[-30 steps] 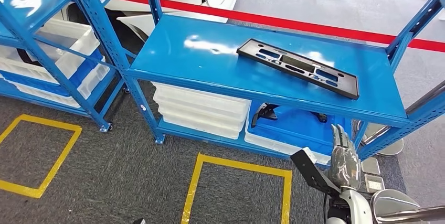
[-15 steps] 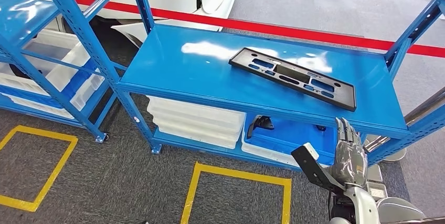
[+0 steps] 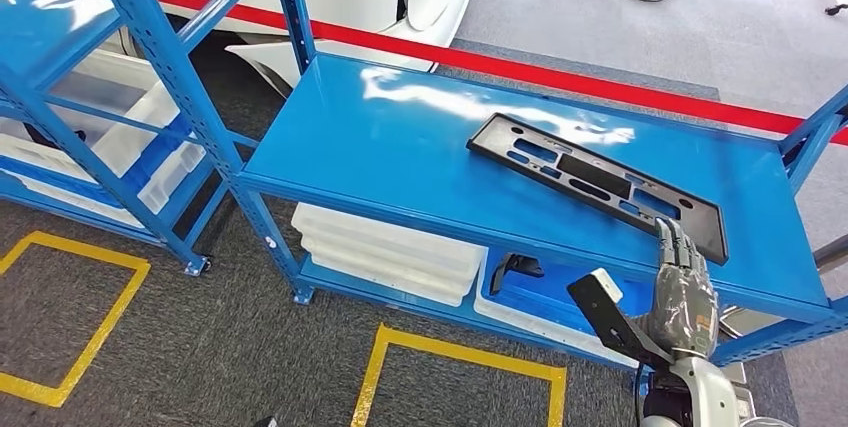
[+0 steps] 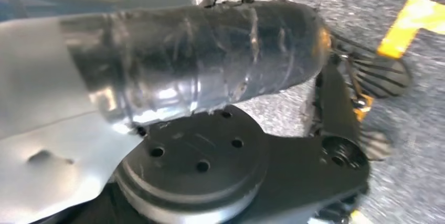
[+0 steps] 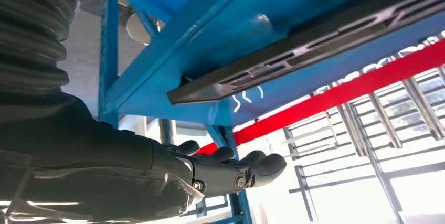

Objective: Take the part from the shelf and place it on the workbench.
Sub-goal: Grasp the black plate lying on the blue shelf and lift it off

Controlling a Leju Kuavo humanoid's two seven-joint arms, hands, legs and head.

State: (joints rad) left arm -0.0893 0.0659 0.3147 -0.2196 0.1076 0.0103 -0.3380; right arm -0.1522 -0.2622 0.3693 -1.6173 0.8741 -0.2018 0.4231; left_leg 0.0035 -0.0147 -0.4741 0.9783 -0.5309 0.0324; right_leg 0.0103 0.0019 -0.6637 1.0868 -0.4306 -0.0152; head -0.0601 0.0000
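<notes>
A long flat black part with several slots lies on the blue shelf, running from the middle toward the shelf's right front. My right hand is raised in front of the shelf's front edge, just below the part's near end, fingers straight and holding nothing. In the right wrist view the part lies close past the extended fingers, apart from them.
White bins and a blue bin sit on the lower shelf level. A second blue rack with white bins stands to the left. Yellow floor squares mark the grey carpet. A red line runs behind the shelf.
My right hand has risen from below the shelf edge to the part's near end. The whole view has shifted slightly as the camera moved.
</notes>
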